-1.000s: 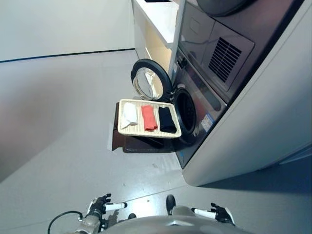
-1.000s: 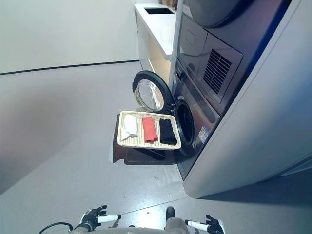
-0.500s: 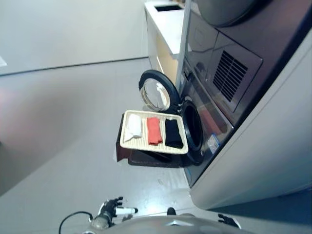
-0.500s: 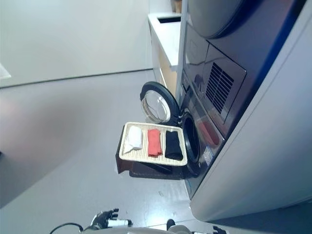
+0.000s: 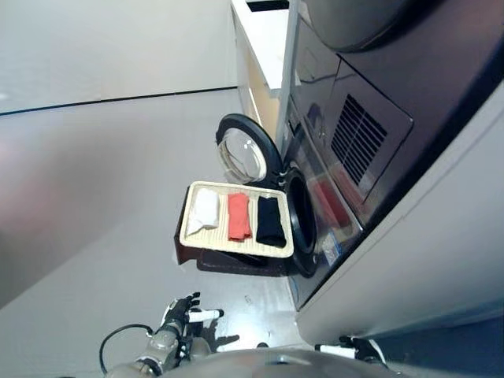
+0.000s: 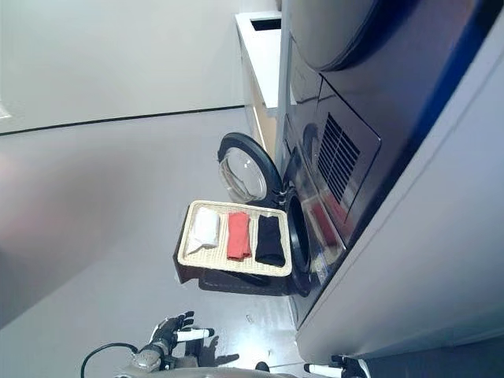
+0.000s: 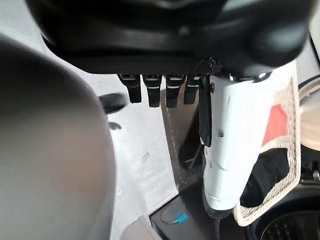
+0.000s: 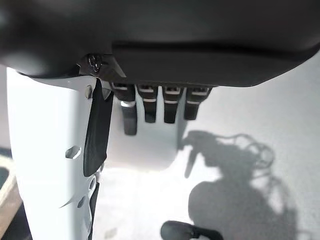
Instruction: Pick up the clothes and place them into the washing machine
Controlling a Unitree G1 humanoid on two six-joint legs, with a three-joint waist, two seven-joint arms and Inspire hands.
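A shallow wicker basket [image 5: 189,232] rests on a low dark brown box [image 5: 236,264] in front of the washing machine [image 5: 315,213]. In it lie a folded white cloth [image 5: 205,209], a red cloth [image 5: 238,216] and a black cloth [image 5: 270,220] side by side. The machine's round door [image 5: 246,150] stands open beside the dark drum opening [image 5: 302,221]. My left hand [image 5: 179,313] hangs well above the floor, well short of the basket, fingers straight and empty. My right hand [image 5: 349,347] hangs above the floor too, open and empty. The basket's edge shows in the left wrist view [image 7: 287,165].
A white counter [image 5: 264,35] stands beyond the machine against the wall. A second appliance [image 5: 370,102] is stacked above the washer. Grey floor [image 5: 102,197] stretches wide to the left of the basket.
The camera has shifted, so the whole scene sits a little differently. Both hands stay empty; the clothes have not moved.
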